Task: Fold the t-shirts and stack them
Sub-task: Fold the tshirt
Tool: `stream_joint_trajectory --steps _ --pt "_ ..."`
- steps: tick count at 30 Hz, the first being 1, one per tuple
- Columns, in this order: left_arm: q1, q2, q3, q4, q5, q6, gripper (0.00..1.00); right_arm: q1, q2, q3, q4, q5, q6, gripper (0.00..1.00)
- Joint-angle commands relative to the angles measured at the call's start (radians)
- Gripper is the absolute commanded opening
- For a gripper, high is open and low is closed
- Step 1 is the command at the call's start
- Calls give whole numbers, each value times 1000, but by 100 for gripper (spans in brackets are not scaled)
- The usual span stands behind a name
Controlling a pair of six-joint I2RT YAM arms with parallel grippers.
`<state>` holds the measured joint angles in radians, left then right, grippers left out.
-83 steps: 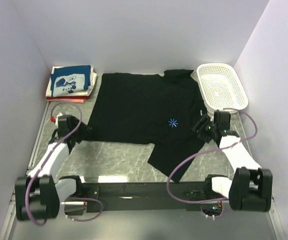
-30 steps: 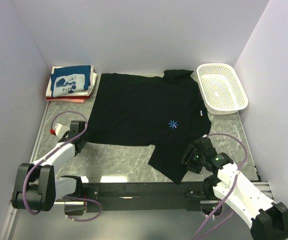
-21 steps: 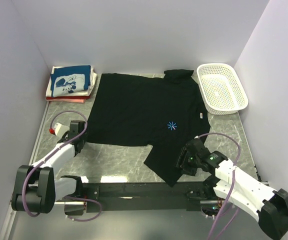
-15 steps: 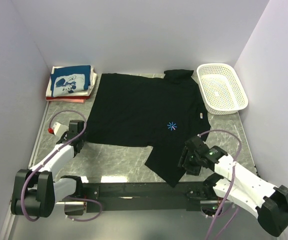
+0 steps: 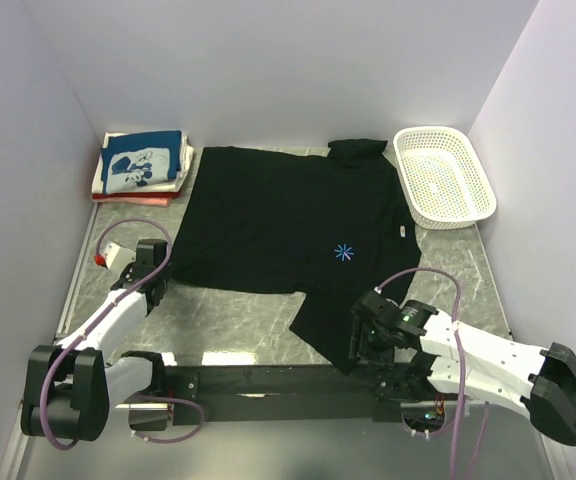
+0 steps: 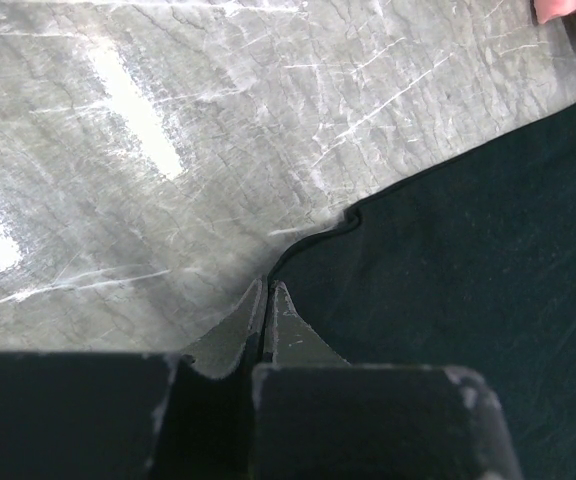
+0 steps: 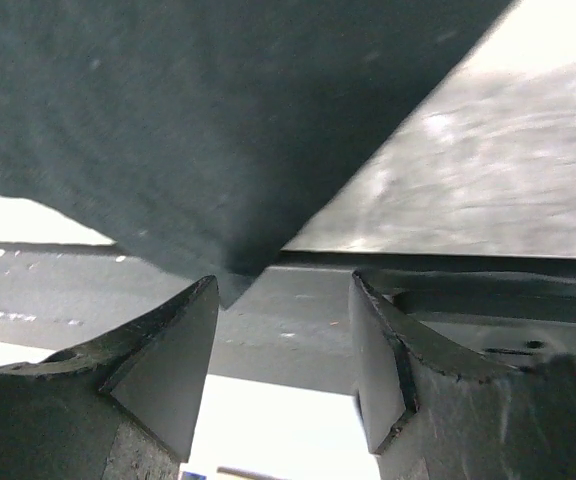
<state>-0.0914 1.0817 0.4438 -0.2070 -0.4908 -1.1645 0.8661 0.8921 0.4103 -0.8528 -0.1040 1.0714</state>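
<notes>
Lab test cell — plain white walls (image 5: 268, 60)

Legible text, numbers, brands: none in any view.

Marks noted, none with lettering:
- black t-shirt (image 5: 288, 215): small blue starburst emblem (image 5: 345, 252), no characters.
- the same shirt: small white label (image 5: 401, 231), too small to read.
- folded blue t-shirt (image 5: 140, 160), on the pile at the counter's far left: white figure print (image 5: 138, 170), no words discernible.
</notes>
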Motion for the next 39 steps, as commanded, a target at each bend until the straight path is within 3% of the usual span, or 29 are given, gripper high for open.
stream_joint_trajectory --steps 1,6,13,23,29,39 --pt "-2 -9 33 4 -25 16 1 33 40 -30 95 -2 79 62" --pt "-1 -11 35 0 -29 17 1 33 50 -48 208 24 137 61" --pt "-1 -8 47 -8 -31 19 0 40 -31 -174 320 49 239 45" --pt "-2 -32 32 -26 -40 20 1 40 -221 -194 223 176 243 0" --pt "-1 -97 22 -78 -69 14 1 40 -372 -74 19 225 191 0" --pt "-2 -239 -4 -215 -120 -46 1 42 -490 64 -221 155 73 0"
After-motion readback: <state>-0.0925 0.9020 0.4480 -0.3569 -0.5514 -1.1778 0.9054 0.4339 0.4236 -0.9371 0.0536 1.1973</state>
